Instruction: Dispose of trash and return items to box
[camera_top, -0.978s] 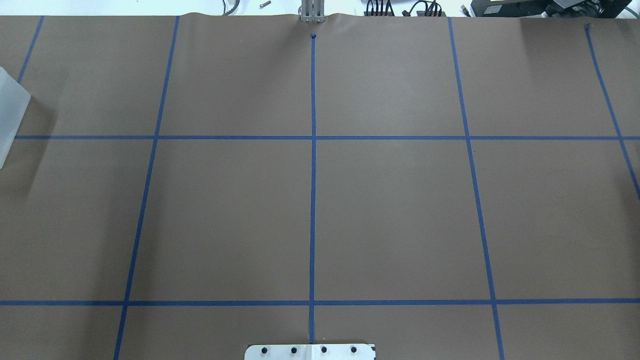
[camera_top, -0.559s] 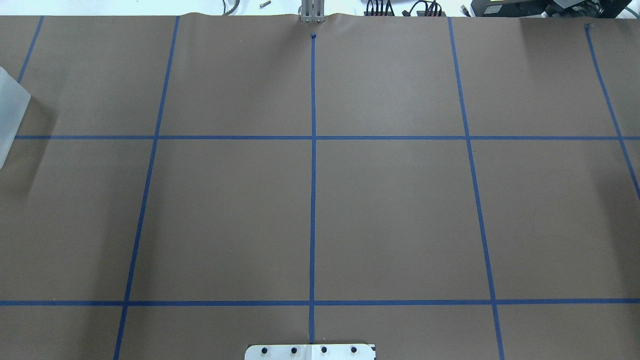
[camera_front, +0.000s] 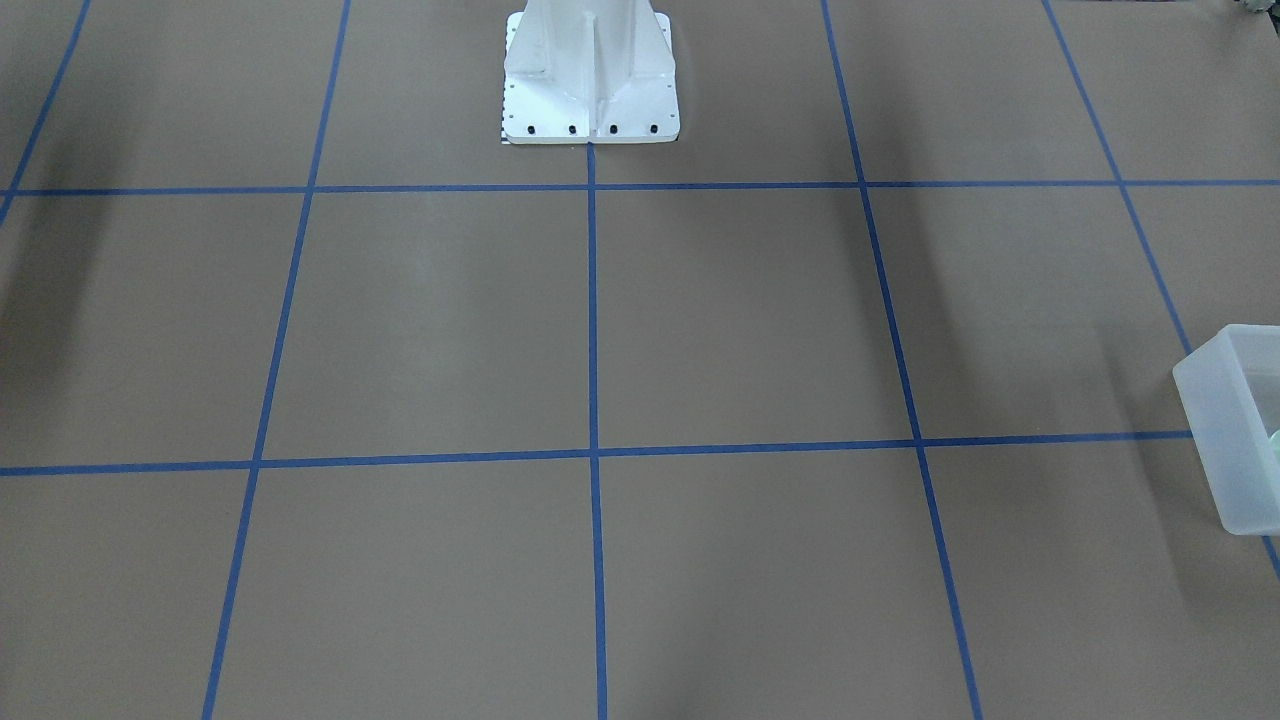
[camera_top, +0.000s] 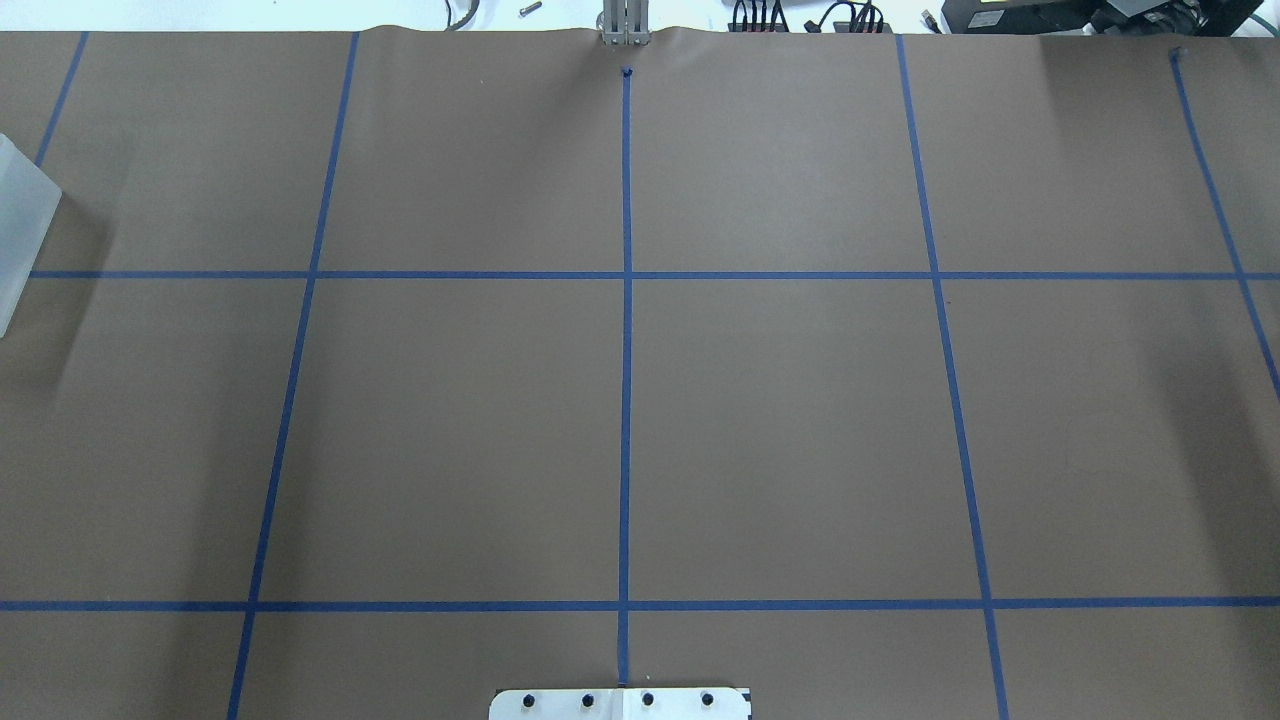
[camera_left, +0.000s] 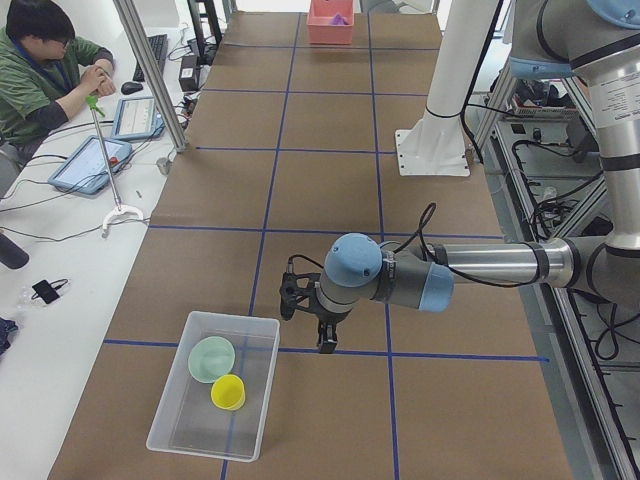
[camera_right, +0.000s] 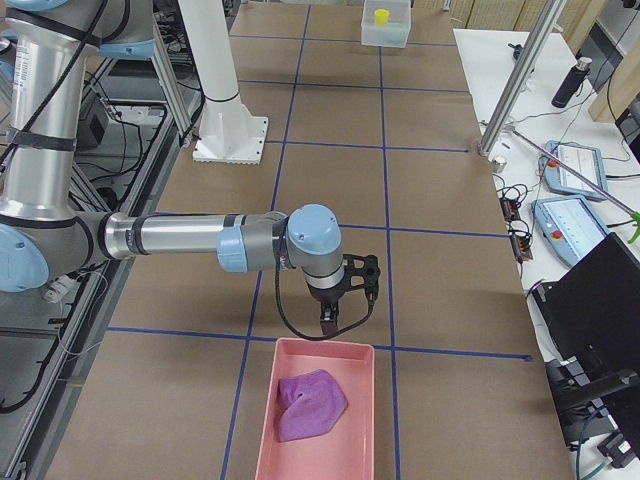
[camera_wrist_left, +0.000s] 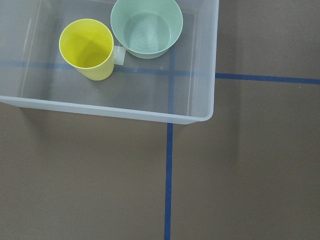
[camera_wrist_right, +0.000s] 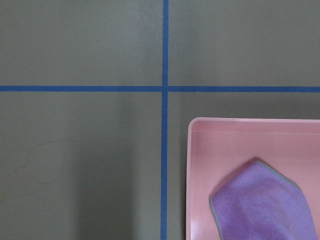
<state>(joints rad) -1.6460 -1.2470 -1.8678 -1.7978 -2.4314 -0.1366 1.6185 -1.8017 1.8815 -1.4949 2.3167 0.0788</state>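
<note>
The frosted box stands at the table's left end; it also shows in the left wrist view, the front view and the overhead view. In it stand the mint-green bowl, also in the left exterior view, and a yellow cup. My left gripper hovers just beside the box; it is open. My right gripper hovers beside a pink tray holding a purple cloth; it is open.
The white pedestal base stands at the robot's side of the table. Brown paper with blue tape lines covers the table. The pink tray and cloth fill the right wrist view's lower right. An operator sits at a side desk.
</note>
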